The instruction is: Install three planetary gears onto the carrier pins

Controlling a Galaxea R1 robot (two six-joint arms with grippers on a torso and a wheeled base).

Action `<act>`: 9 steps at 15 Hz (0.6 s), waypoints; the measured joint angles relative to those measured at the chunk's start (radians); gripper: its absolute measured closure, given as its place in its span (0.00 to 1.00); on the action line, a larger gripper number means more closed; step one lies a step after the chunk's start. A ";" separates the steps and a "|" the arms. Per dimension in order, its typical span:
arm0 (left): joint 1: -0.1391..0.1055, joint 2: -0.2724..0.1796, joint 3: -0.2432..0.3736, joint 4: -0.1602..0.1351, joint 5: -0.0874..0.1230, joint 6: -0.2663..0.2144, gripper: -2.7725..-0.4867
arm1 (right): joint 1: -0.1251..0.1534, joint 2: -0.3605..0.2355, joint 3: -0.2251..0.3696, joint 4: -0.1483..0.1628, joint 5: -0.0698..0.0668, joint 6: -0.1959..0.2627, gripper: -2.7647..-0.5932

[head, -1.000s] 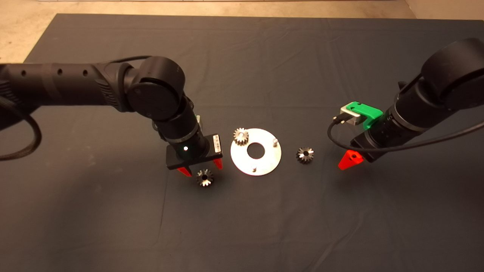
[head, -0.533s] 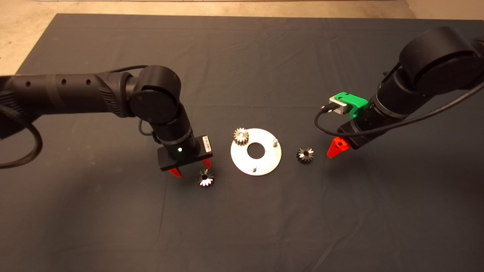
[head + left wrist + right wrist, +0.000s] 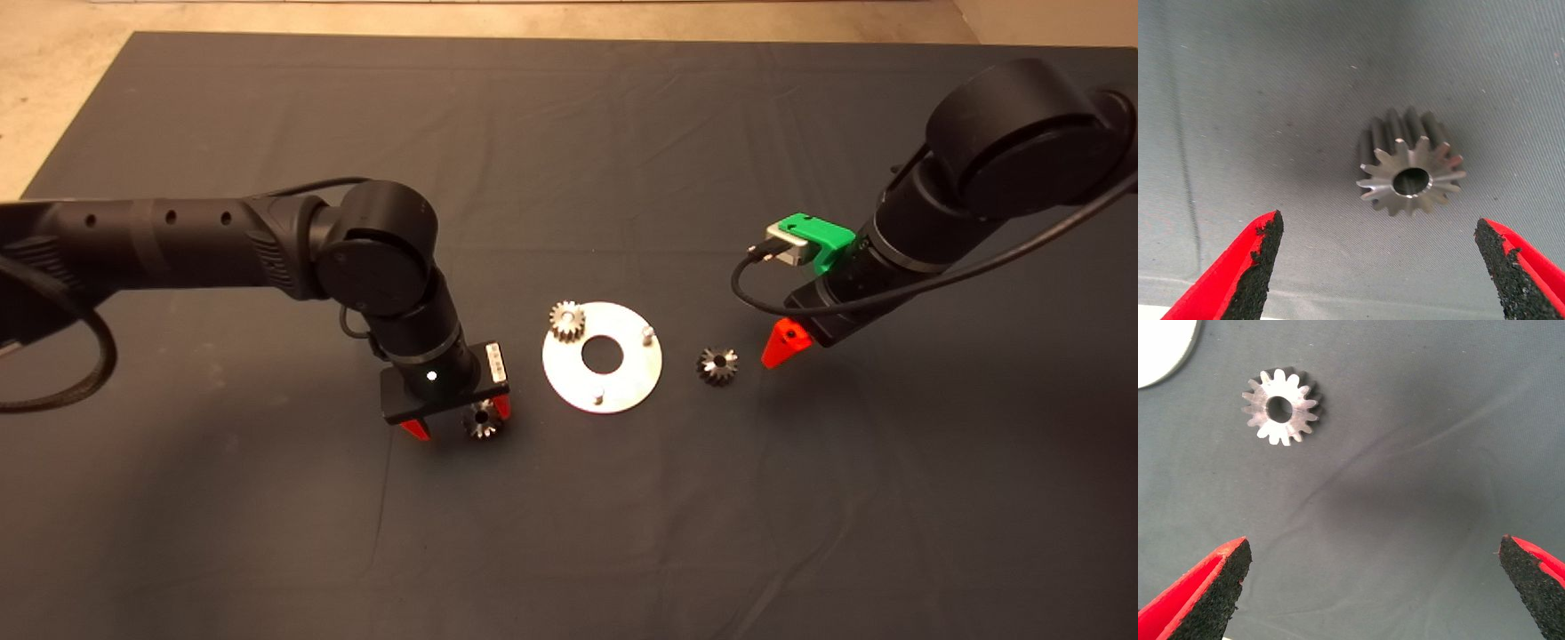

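From above, your left gripper (image 3: 453,420) sits low over one gear (image 3: 482,420) on the mat (image 3: 569,498), just left of the disc (image 3: 602,357). Its wrist camera shows what the top view hides: the red fingers (image 3: 1248,267) are wide apart, with that gear (image 3: 1410,172) ahead of their tips, touching neither. Your right gripper (image 3: 782,345) hangs near the second gear (image 3: 717,365), right of the disc. Its wrist view shows its fingers (image 3: 1201,590) spread too, the gear (image 3: 1280,406) off to one side. The third gear (image 3: 566,319) sits on one pin; two pins (image 3: 648,333) stand bare.
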 joint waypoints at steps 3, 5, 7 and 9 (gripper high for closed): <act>0.003 0.003 0.000 0.000 0.000 0.041 0.32 | 0.000 0.000 0.000 0.000 0.000 0.000 0.00; 0.018 0.018 -0.001 0.000 0.001 0.079 0.32 | 0.000 0.000 0.000 0.000 0.001 0.000 0.00; 0.031 0.027 -0.001 0.000 -0.002 0.112 0.32 | 0.000 0.001 0.002 0.000 0.000 0.000 0.00; 0.042 0.025 -0.002 0.000 0.001 0.158 0.32 | 0.000 0.000 0.006 0.000 0.000 0.000 0.00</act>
